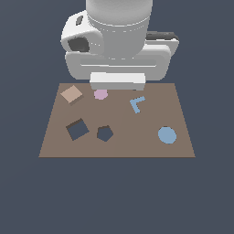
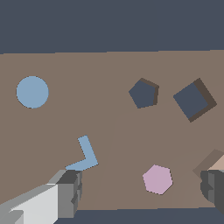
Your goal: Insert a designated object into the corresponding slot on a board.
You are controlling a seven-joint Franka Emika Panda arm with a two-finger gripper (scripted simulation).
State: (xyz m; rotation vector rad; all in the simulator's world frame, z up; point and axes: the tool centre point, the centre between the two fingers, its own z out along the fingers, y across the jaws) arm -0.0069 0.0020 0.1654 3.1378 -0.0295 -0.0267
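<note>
Brown board (image 1: 117, 148) lying flat on dark ground, seen in full from the exterior view. Tan square block (image 1: 71, 94) resting on the board's far corner at the exterior view's left, tilted like a diamond, outside any hole. Dark square slot (image 1: 77, 129) nearer on the same side, also turned diamond-wise, well apart from the block and unfilled. Dark pentagon hole (image 1: 104, 133) just beside the slot, toward the exterior view's right. Pink piece (image 1: 100, 94) near the block along the far edge, partly under the arm's white body. Blue L-shaped piece (image 1: 137, 104) around the board's middle, blue disc (image 1: 167, 135) near the exterior view's right edge. Gripper (image 2: 140, 190) spread wide in the wrist view, one finger (image 2: 70, 192) beside the L-shaped piece, the other at the frame's edge touching or overlapping the block's corner (image 2: 218, 162); nothing held between them
</note>
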